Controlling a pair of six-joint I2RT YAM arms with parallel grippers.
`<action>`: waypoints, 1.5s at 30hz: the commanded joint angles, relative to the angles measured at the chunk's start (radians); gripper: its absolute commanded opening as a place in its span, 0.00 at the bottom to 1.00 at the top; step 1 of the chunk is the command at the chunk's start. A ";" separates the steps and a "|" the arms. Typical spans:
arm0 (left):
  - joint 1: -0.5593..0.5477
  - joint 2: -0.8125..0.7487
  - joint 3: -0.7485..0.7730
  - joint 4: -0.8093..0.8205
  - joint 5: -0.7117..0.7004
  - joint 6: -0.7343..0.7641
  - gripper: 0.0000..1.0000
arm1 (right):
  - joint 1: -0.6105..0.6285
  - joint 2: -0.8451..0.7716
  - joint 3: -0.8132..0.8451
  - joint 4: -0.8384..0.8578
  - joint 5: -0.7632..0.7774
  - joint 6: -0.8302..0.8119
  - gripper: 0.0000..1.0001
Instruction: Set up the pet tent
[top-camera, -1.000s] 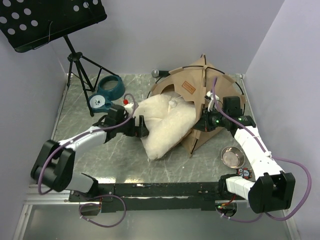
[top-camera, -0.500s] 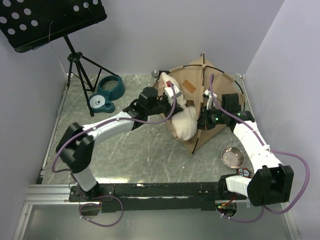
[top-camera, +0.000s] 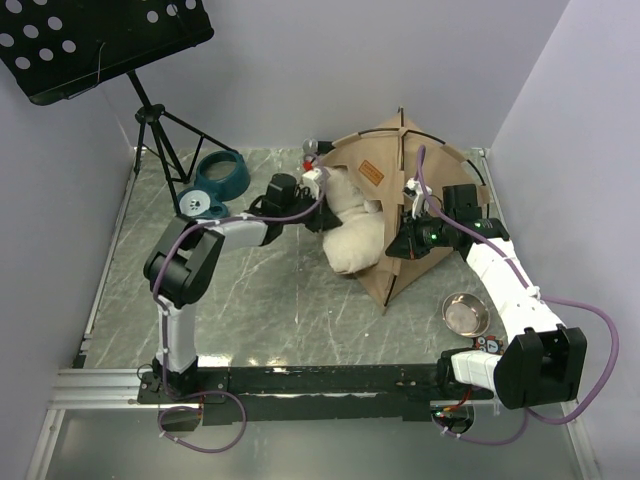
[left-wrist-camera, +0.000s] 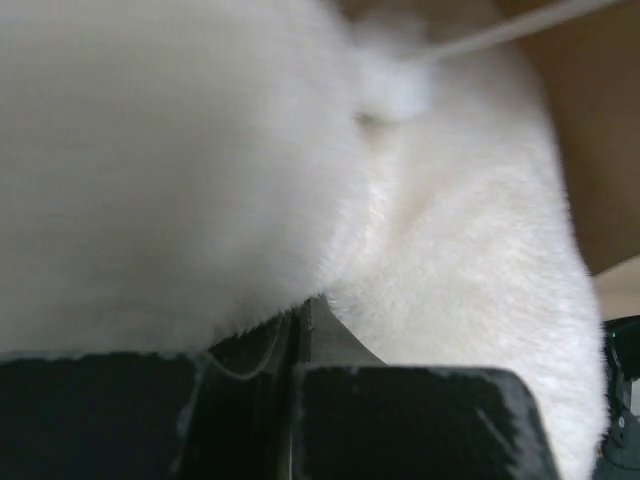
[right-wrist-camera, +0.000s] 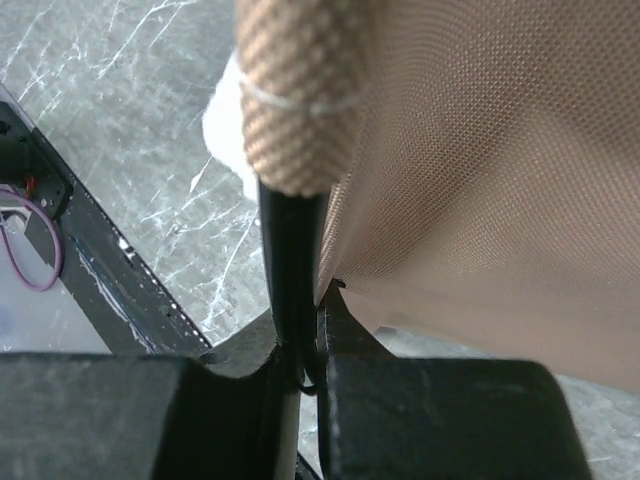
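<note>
The tan pet tent (top-camera: 440, 175) stands at the back right, its brown label patch (top-camera: 374, 172) facing up. A pinkish-white plush cushion (top-camera: 352, 238) lies half inside its doorway. My left gripper (top-camera: 318, 188) is shut, its tips pressed into the cushion's fur (left-wrist-camera: 470, 260) with nothing visible between the fingers (left-wrist-camera: 330, 340). A white pom-pom (left-wrist-camera: 395, 85) hangs on a string just above. My right gripper (top-camera: 405, 240) is shut on a thin black tent pole (right-wrist-camera: 290, 260) at the front edge, just below the pole's tan fabric sleeve (right-wrist-camera: 300, 90).
A blue double pet bowl (top-camera: 215, 180) sits at the back left beside a music stand's tripod (top-camera: 160, 135). A steel bowl (top-camera: 466, 313) lies near the right arm's base. Walls close in on the left, back and right.
The left arm has swung right and pushed the cushion from the table's middle into the tent doorway. Its jaws went from open to shut. The right gripper kept hold of the pole.
</note>
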 joint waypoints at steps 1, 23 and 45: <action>-0.119 -0.068 0.082 -0.032 -0.075 0.087 0.04 | 0.010 -0.006 0.001 -0.049 -0.064 0.025 0.00; -0.202 0.117 0.124 0.415 -0.052 -0.557 0.50 | 0.001 -0.078 -0.029 -0.035 -0.044 0.110 0.00; -0.023 -0.540 -0.142 -0.379 -0.170 0.065 0.95 | -0.198 -0.050 0.154 -0.113 0.204 -0.033 0.02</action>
